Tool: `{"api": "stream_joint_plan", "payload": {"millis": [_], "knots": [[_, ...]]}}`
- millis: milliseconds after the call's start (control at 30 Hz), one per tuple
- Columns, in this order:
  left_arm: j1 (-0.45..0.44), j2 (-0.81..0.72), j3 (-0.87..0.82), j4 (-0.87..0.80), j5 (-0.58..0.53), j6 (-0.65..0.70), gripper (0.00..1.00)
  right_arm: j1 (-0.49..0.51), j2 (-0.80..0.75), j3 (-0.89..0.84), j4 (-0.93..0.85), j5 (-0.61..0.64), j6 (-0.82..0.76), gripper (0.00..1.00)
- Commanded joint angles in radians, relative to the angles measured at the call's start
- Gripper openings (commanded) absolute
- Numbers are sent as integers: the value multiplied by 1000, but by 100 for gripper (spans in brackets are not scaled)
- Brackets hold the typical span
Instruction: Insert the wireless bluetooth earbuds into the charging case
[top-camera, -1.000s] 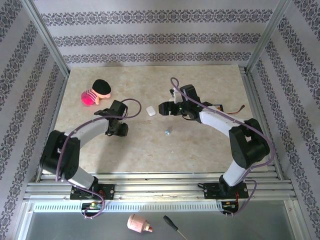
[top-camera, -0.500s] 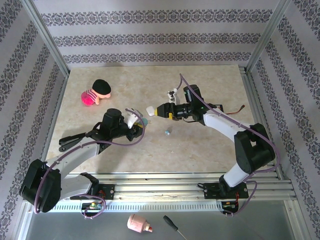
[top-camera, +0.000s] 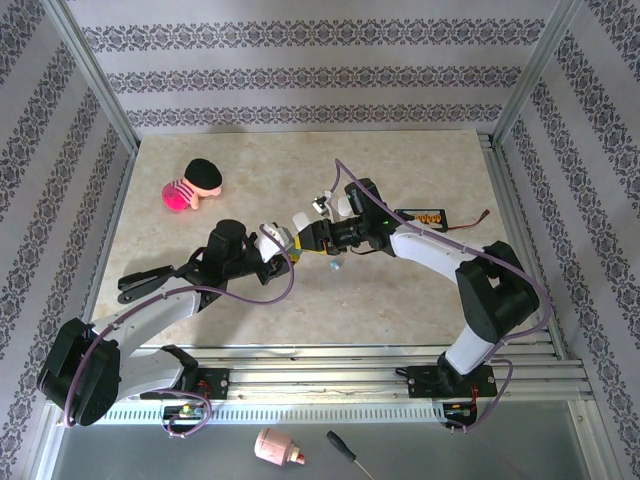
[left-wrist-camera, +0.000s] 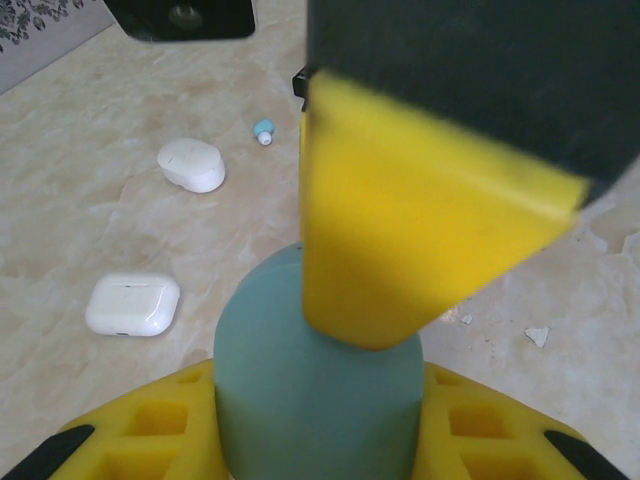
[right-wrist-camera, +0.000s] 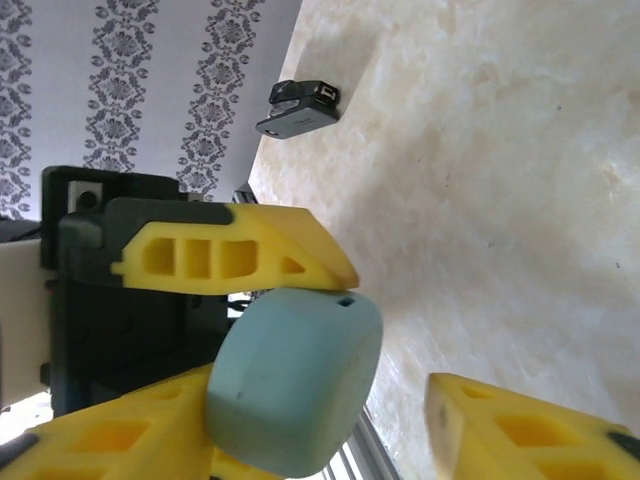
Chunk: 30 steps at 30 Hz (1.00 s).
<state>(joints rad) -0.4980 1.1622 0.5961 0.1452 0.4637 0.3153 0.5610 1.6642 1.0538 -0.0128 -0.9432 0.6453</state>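
Two claws meet on the teal case: your left claw clamps it, your right claw straddles it, part-open. You seem to be handing it over; next, close the right claw, then open the left.

Colours: teal case, white round case, white square case, pale-blue earbud. Desk beige marble. Walls white, grey damask stripes. Doll pink-striped, black cap.
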Motion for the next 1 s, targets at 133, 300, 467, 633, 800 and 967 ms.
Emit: {"api": "stream_joint_plan", "payload": {"millis": [133,300,467,633,800,967], "knots": [[-22,-20,-17,66,-6,33,22,5,33,58,-48,-13,-6,27],[-25,-20,-32,118,-31,32,27,-5,19,50,-24,-11,31,18],[-25,-41,-101,276,-16,-10,75,-37,-12,9,79,-38,121,20],[-21,-72,-215,546,-2,-130,90,-79,-53,-77,379,-115,349,21],[-18,3,-274,887,3,-276,90,-115,-88,-140,631,-122,594,23],[-15,155,-272,1229,27,-379,87,-131,-85,-190,982,-114,874,23]]}}
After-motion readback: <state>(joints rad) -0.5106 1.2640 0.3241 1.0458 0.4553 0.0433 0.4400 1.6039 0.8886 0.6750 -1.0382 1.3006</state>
